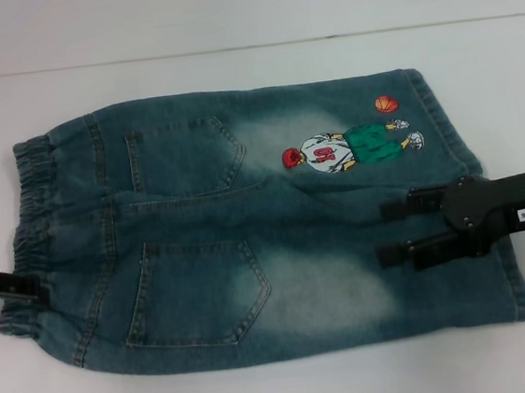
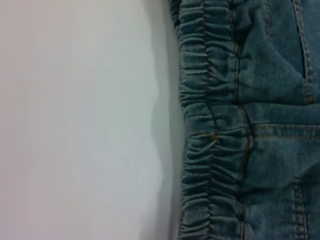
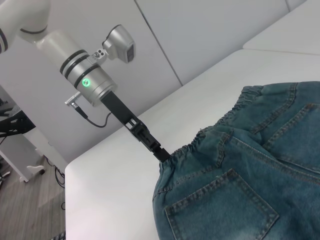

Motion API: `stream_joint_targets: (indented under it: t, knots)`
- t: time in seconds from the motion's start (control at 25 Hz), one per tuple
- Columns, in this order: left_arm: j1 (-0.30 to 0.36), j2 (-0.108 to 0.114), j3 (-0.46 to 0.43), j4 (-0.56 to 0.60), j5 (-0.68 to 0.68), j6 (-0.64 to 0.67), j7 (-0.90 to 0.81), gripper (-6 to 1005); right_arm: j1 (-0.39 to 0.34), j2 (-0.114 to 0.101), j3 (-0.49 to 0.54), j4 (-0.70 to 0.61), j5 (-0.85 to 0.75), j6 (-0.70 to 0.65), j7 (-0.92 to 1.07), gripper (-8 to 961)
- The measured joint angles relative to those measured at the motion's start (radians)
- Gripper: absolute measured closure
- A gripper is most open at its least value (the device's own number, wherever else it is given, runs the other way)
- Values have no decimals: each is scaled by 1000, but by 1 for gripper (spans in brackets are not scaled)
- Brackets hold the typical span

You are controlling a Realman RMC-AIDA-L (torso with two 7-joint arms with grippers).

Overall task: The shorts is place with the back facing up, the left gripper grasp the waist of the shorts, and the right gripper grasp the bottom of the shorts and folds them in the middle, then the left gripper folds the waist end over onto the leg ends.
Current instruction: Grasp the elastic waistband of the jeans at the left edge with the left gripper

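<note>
The denim shorts (image 1: 247, 226) lie flat on the white table, back pockets up and a cartoon basketball player (image 1: 347, 147) on the far leg. The ruffled waist (image 1: 29, 212) points left and the leg ends (image 1: 519, 287) point right. My left gripper (image 1: 0, 292) is at the near corner of the waist, its tip touching the band's edge (image 3: 172, 155). The left wrist view shows the gathered waist (image 2: 210, 150) and part of the shorts' body lying on the table. My right gripper (image 1: 388, 232), the one with the white label, is open over the near leg, a little in from the hems.
Bare white table (image 1: 263, 384) surrounds the shorts on every side, and a seam line (image 1: 228, 48) runs across the far part. The right wrist view shows the table's corner (image 3: 75, 167), with floor and a white stand (image 3: 30, 165) beyond it.
</note>
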Motion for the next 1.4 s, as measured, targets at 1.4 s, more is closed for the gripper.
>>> stream_joint_targets:
  t: [1.4]
  knots:
    - [-19,-5,29,-14,12,-16,-12,57,6,-1,0,0,0,12,1,12]
